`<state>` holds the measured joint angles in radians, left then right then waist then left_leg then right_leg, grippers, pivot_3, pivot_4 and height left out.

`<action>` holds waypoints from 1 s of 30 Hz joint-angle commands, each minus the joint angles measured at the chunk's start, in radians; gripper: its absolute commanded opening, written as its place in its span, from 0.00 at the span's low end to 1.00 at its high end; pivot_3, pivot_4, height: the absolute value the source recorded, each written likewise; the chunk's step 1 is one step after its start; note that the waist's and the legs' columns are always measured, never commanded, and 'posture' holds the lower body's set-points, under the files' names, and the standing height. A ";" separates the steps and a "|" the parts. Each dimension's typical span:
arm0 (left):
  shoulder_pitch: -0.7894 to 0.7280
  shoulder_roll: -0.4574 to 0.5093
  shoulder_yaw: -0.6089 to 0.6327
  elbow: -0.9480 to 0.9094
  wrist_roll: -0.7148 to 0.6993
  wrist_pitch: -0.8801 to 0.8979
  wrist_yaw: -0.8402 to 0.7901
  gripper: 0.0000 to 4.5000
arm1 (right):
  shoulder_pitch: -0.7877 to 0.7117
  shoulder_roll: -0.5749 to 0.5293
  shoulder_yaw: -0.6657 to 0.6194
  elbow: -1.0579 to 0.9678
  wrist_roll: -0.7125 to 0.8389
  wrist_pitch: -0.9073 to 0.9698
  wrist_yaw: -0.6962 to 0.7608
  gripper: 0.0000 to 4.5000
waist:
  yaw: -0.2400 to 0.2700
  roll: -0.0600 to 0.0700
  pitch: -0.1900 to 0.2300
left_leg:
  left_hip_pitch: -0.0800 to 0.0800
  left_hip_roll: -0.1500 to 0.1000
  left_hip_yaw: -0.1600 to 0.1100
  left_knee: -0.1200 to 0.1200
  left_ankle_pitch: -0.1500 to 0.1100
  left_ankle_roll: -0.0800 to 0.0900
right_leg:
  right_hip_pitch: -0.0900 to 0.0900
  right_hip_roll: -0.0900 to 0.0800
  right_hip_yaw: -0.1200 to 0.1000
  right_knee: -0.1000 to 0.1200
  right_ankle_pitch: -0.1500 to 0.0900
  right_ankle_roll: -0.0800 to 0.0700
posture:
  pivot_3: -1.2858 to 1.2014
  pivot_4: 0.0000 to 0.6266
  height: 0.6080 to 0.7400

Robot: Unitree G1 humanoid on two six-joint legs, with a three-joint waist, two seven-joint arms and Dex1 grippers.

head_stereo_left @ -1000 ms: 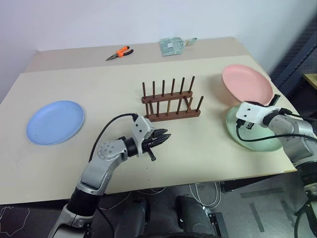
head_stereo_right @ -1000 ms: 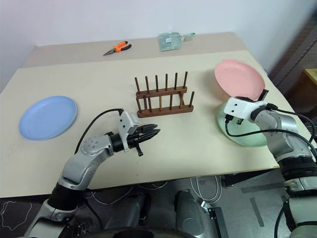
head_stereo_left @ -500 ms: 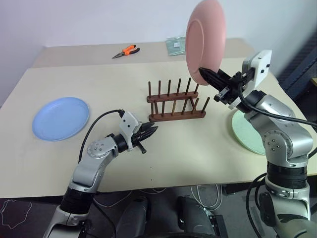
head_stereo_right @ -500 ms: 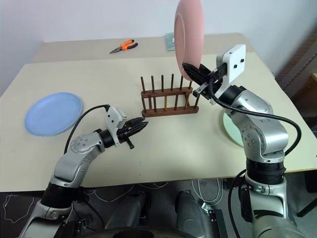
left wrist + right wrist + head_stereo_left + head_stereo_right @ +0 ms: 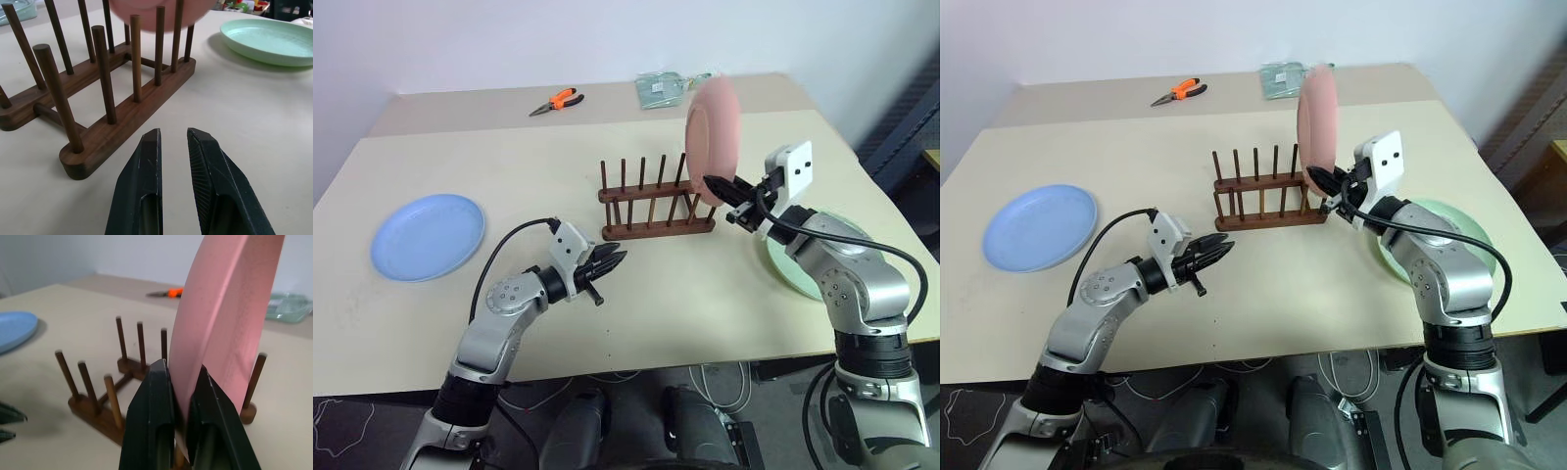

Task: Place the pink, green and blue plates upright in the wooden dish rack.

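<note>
Plate held on edge: the pink plate [image 5: 713,138] stands upright in the air at the right end of the wooden dish rack [image 5: 651,203], its lower rim down among the last pegs there. Whether that rim rests on the rack's base or hangs just above it cannot be told. The right gripper [image 5: 180,396] has its two black fingers [image 5: 152,401] clamped on the plate's lower edge, one on each face, as the right wrist view shows plainly. The plate's top leans a little toward the far side of the table [image 5: 509,166].

The green plate [image 5: 269,39] lies flat on the table to the right of the rack, partly covered by the right arm in the head views. The blue plate [image 5: 427,235] lies flat near the table's left edge, well apart from the rack.

The left gripper [image 5: 611,261] hovers low over the table in front of the rack's left end, pointing toward it, apart from the wood. Its fingers [image 5: 144,186] hold nothing and stand nearly together, with only a narrow slit between them.

At the far side of the table lie orange-handled pliers [image 5: 554,100] and, further right, a pale green clear packet [image 5: 661,88], behind the rack and the pink plate.
</note>
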<state>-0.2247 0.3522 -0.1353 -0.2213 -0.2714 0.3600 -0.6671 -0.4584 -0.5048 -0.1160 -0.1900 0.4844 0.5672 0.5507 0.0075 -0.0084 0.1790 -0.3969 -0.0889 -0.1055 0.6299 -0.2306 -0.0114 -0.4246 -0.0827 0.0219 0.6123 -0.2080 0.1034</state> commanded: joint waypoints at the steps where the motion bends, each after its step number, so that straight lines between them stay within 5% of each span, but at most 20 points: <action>1: 0.000 -0.001 0.004 -0.040 -0.004 -0.014 0.004 0.18 | -0.031 -0.009 -0.011 0.020 -0.035 -0.057 0.002 0.37 | 0.000 0.000 0.000 | 0.000 0.000 0.000 0.000 0.000 0.000 | 0.000 0.000 0.000 0.000 0.000 0.000 | 0.52 0.24 0.99; 4: 0.005 0.000 0.002 -0.044 -0.005 -0.013 0.003 0.18 | -0.036 -0.019 -0.019 0.016 -0.065 -0.099 0.006 0.69 | 0.000 0.000 0.000 | 0.000 0.000 0.000 0.000 0.000 0.000 | 0.000 0.000 0.000 0.000 0.000 0.000 | 0.52 0.24 0.99; 10: 0.008 -0.002 0.000 -0.043 -0.008 -0.011 0.001 0.18 | 0.038 -0.135 -0.107 -0.075 -0.046 -0.106 0.075 0.69 | 0.007 0.000 0.000 | -0.001 0.000 0.000 0.000 0.000 0.000 | 0.000 -0.001 0.000 -0.001 0.000 0.000 | 0.52 0.24 0.99; 15: -0.008 -0.003 -0.018 -0.008 -0.012 -0.018 -0.031 0.18 | 0.328 -0.305 -0.219 -0.189 -0.070 -0.060 0.174 0.69 | 0.012 0.000 0.000 | -0.004 -0.001 -0.001 0.001 0.000 0.000 | 0.000 -0.001 -0.001 -0.002 -0.001 0.001 | 0.52 0.24 0.99; 23: -0.075 -0.035 -0.055 0.071 -0.001 -0.044 -0.072 0.18 | 0.493 -0.286 -0.064 -0.181 -0.334 -0.005 -0.038 0.69 | -0.008 0.000 0.000 | 0.000 0.001 0.005 0.001 0.000 0.001 | 0.000 -0.001 0.001 -0.001 -0.002 0.002 | 0.52 0.24 0.99; 26: -0.083 -0.039 -0.064 0.081 0.002 -0.050 -0.082 0.18 | 0.473 -0.252 -0.027 -0.122 -0.408 0.017 -0.119 0.51 | -0.002 0.000 0.000 | 0.000 0.001 0.005 0.001 0.000 0.001 | 0.000 -0.001 0.001 -0.001 0.000 0.000 | 0.52 0.24 0.99; 30: -0.082 -0.035 -0.064 0.081 0.002 -0.051 -0.090 0.18 | 0.468 -0.240 -0.009 -0.110 -0.438 0.016 -0.133 0.07 | 0.006 0.000 0.000 | -0.001 0.000 0.005 0.001 0.000 0.001 | 0.000 -0.002 0.001 -0.001 0.000 0.000 | 0.52 0.24 0.99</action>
<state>-0.2924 0.3164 -0.2021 -0.1226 -0.2695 0.3335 -0.7501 0.0220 -0.7474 -0.1189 -0.2929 0.0651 0.5830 0.4300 0.0137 -0.0082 0.1792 -0.3981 -0.0890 -0.1008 0.6316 -0.2311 -0.0106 -0.4248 -0.0853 0.0226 0.6109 -0.2084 0.1032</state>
